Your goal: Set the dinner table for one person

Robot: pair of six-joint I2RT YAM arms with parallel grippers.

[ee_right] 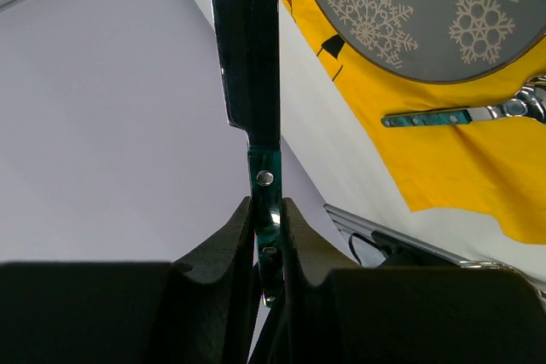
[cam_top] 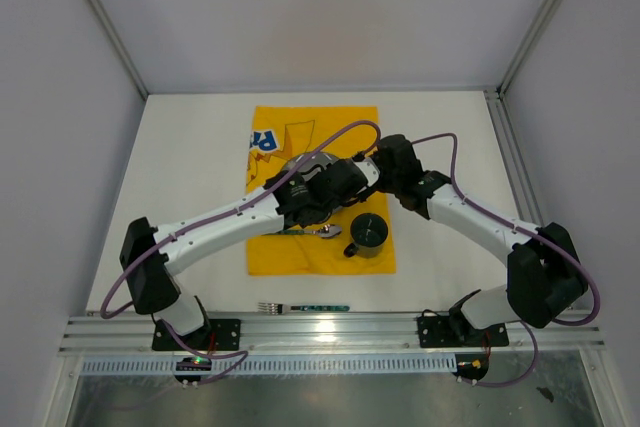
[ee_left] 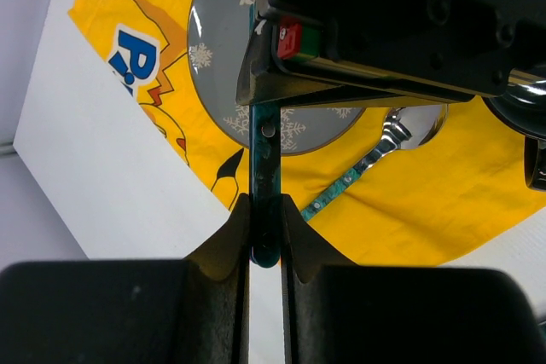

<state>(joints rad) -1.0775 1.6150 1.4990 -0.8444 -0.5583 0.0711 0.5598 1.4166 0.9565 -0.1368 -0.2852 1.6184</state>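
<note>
- Left wrist view: your left gripper (ee_left: 265, 206) clamped the knife (ee_left: 266, 159); the right gripper (ee_right: 267, 206) pinched it too (handover, I judge).
- The dinner table (cam_top: 180, 167) lay under the cloth (cam_top: 290, 257).
- Next you needed one release, then a spot beside the plate (ee_left: 222, 57).

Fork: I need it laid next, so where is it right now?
In the top view the fork lies on the bare table near its front edge, just short of the cloth's near hem, handle pointing right.

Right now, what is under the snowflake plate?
The yellow cloth lies under the plate, spread on the white table. Its picture beneath the plate is hidden.
</note>
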